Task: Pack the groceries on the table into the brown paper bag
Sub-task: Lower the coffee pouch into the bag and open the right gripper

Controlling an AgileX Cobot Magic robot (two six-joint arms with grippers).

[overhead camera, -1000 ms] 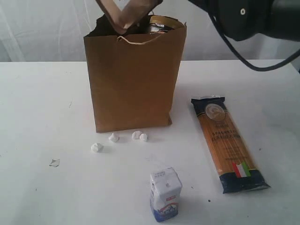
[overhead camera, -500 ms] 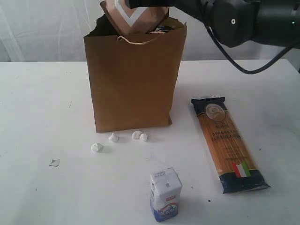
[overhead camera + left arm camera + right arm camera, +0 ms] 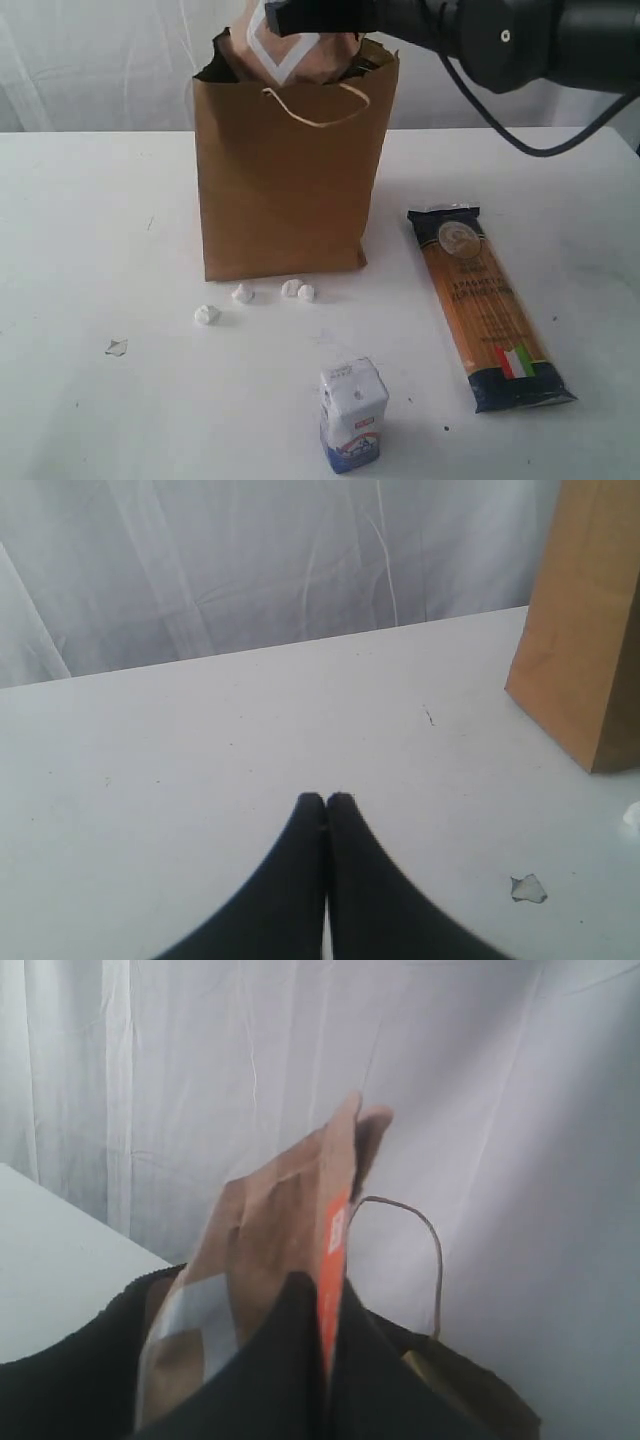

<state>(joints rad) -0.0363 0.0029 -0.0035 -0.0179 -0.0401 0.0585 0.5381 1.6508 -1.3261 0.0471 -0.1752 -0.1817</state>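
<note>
Right gripper (image 3: 322,1310), clamped on the brown pouch with orange label (image 3: 288,55), holds it partly inside the mouth of the brown paper bag (image 3: 285,180). Released crooked, the pouch may catch the ragged rim or tip the bag. Left gripper (image 3: 326,805) sits closed, empty, above the table (image 3: 200,730).

The tall brown kraft-paper bag (image 3: 280,190) was matt and lightly creased, its rim ragged, its pale handle (image 3: 318,124) a twisted cord. The brown pouch with orange label (image 3: 270,1250) looked like dull paper with a smoother pale panel. The long spaghetti packet (image 3: 488,310) was glossy film that caught the light. The small white-blue carton (image 3: 353,415) had a faint sheen, like coated card. The flat white table (image 3: 100,220) was smooth and matt. The left gripper (image 3: 326,800) looked smooth, dull black. Behind hung white cloth (image 3: 250,560) in soft folds.
</note>
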